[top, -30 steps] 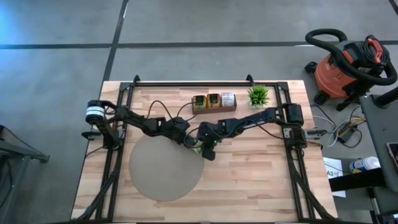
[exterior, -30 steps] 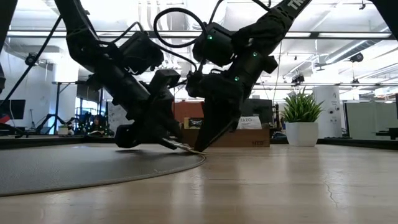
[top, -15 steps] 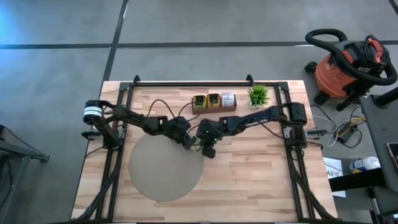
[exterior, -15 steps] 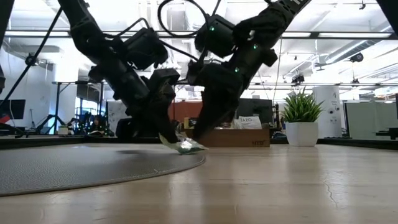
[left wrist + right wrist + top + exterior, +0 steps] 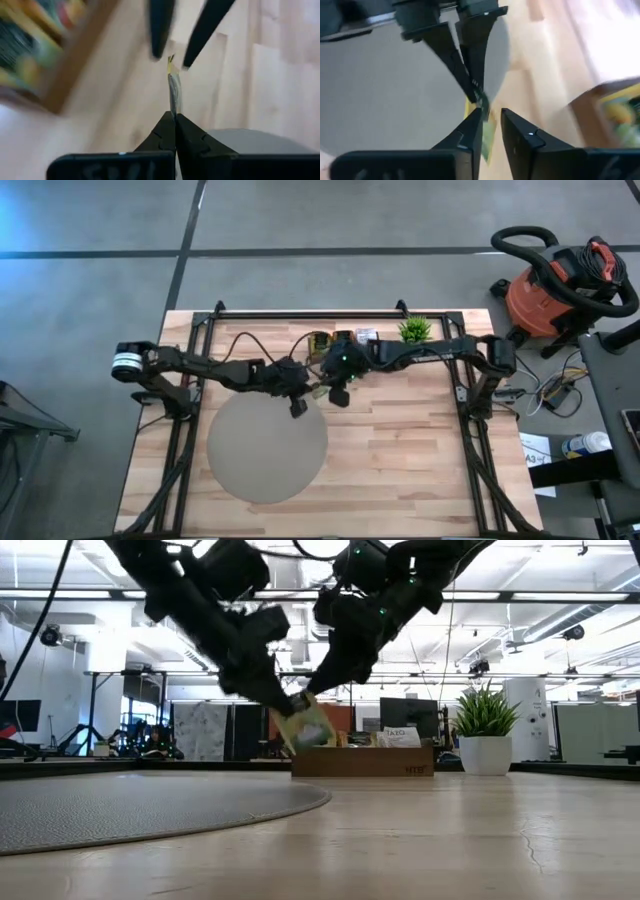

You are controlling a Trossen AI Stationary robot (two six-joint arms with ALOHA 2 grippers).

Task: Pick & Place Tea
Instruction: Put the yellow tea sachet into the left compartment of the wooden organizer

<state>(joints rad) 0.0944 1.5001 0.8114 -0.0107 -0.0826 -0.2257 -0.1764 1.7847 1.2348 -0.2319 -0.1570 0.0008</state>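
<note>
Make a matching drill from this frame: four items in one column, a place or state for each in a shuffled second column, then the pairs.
Column one:
1. left gripper
2. right gripper
3. small green potted plant
4. round grey mat

Column two:
A. lies flat on the light wooden table, under the left arm
B. shut on the yellow-green paper tea sachet, held above the table
C. stands right of the brown wooden tray at the table's far edge
D. jaws apart, beside the sachet

Pairs: 1-B, 2-D, 3-C, 4-A
</note>
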